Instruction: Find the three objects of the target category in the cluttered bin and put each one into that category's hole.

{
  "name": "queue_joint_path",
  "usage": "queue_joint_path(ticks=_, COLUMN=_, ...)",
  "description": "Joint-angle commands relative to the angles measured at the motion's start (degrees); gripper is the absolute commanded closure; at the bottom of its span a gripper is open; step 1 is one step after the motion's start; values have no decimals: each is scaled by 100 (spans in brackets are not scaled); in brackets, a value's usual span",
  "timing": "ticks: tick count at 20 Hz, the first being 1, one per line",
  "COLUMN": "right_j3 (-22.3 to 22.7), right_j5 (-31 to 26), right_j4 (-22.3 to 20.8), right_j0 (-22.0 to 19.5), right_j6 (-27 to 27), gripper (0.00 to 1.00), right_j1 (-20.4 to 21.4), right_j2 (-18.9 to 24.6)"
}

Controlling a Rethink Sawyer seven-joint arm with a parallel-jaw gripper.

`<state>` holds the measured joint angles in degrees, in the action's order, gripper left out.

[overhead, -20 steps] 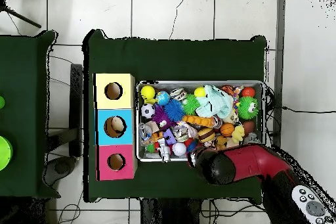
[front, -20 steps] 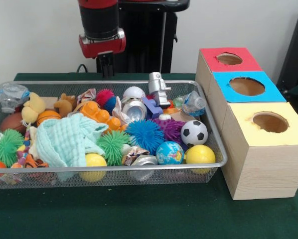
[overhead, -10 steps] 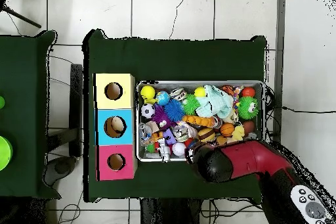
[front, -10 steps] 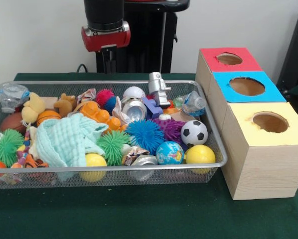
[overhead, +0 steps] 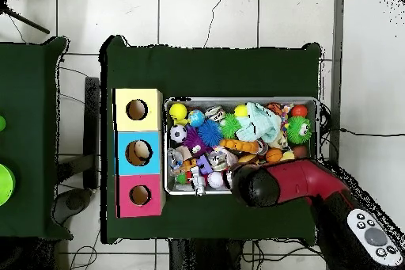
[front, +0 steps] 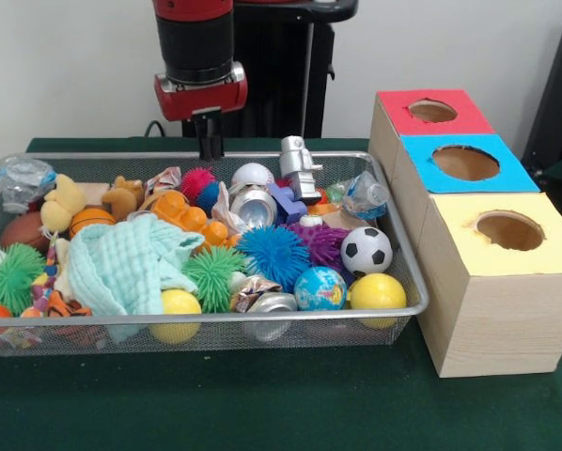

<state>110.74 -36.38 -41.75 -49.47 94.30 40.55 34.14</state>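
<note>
The bin (front: 215, 318) is a wide wire-mesh tray crammed with toys; it also shows in the overhead view (overhead: 237, 99). In it are a soccer ball (front: 366, 250), a yellow ball (front: 378, 291), a globe ball (front: 320, 287), a blue spiky ball (front: 273, 254), a green spiky ball (front: 212, 274), a pale green cloth (front: 126, 268), a silver robot figure (front: 300, 167) and a crushed can (front: 255, 207). My gripper (front: 209, 143) hangs empty above the bin's far rim, just above a pink spiky ball (front: 198, 185). In the overhead view the arm (overhead: 257, 186) hides it.
Three wooden boxes with round top holes stand in a row beside the bin: red (front: 431, 111), blue (front: 464, 162), yellow (front: 511, 230). The overhead view shows them as yellow (overhead: 137, 109), blue (overhead: 138, 152), red (overhead: 140, 195). Green cloth covers the table.
The arm has shifted a little toward the bin's middle and come up slightly, so the gripper now hangs just over the far rim. Nothing in the bin has moved.
</note>
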Motion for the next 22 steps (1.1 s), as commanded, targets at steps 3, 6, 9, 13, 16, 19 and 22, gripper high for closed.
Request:
queue_joint_path(ticks=3, right_j3=-1342, right_j5=-1041, right_j4=-113, right_j0=-56, right_j6=-1712, gripper=100, right_j1=-624, right_j2=347)
queue_joint_path(ticks=6, right_j3=-1479, right_j5=-1252, right_j4=-49, right_j0=-167, right_j6=-1921, gripper=100, right_j1=-600, right_j2=419)
queue_joint_path(ticks=9, right_j3=-1567, right_j5=-1476, right_j4=-1, right_j0=-209, right_j6=-1989, gripper=100, right_j1=-545, right_j2=465)
queue_joint_path(ticks=13, right_j3=-1567, right_j5=-1703, right_j4=30, right_j0=-268, right_j6=-2019, gripper=100, right_j1=-433, right_j2=551)
queue_joint_path(ticks=16, right_j3=-1552, right_j5=-1765, right_j4=-1, right_j0=-297, right_j6=-1987, gripper=100, right_j1=-446, right_j2=603)
queue_joint_path(ticks=19, right_j3=-1520, right_j5=-1679, right_j4=-110, right_j0=-319, right_j6=-1909, gripper=100, right_j1=-543, right_j2=602)
queue_joint_path(ticks=22, right_j3=-1515, right_j5=-1617, right_j4=-254, right_j0=-265, right_j6=-1802, gripper=100, right_j1=-624, right_j2=559)
